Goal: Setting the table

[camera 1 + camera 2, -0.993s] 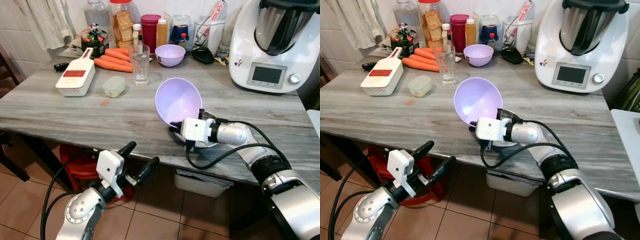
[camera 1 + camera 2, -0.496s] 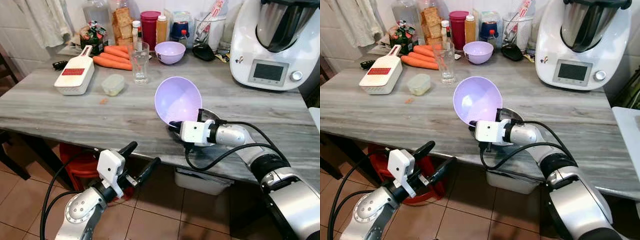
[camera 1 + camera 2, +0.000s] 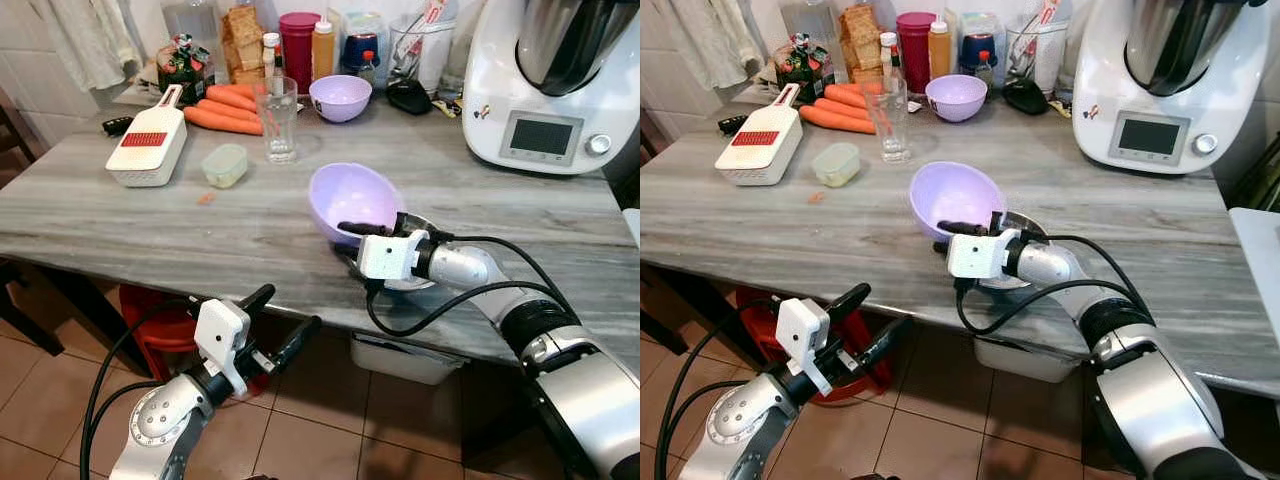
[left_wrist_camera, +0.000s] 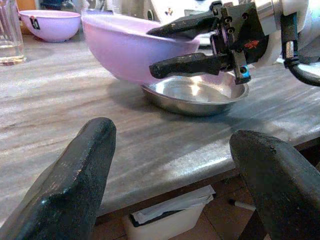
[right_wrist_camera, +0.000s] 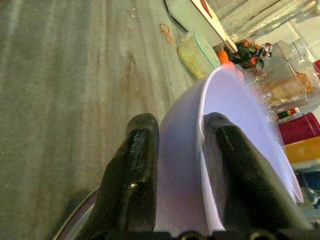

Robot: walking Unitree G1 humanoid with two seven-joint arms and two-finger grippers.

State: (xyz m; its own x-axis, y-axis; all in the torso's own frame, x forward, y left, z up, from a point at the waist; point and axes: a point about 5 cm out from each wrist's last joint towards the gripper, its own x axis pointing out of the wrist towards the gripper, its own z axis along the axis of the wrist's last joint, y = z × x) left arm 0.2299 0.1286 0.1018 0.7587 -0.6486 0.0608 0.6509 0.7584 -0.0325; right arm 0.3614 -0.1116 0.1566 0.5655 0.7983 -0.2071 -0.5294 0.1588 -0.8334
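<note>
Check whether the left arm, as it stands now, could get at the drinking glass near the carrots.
Probably not from here. The left gripper hangs open just in front of the table's front edge, while the glass stands far back by the carrots. Nothing blocks it, but the arm would need to reach far across.

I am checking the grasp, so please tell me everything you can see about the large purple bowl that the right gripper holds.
The large purple bowl is pale lilac, smooth and plain, plastic by its look, and nothing shows inside it. The right gripper is shut on its near rim, one black finger inside the wall and one outside. The bowl is tilted, opening up and toward the robot, low over the grey table. Its near side sits just over a shallow metal dish; whether they touch cannot be told.
</note>
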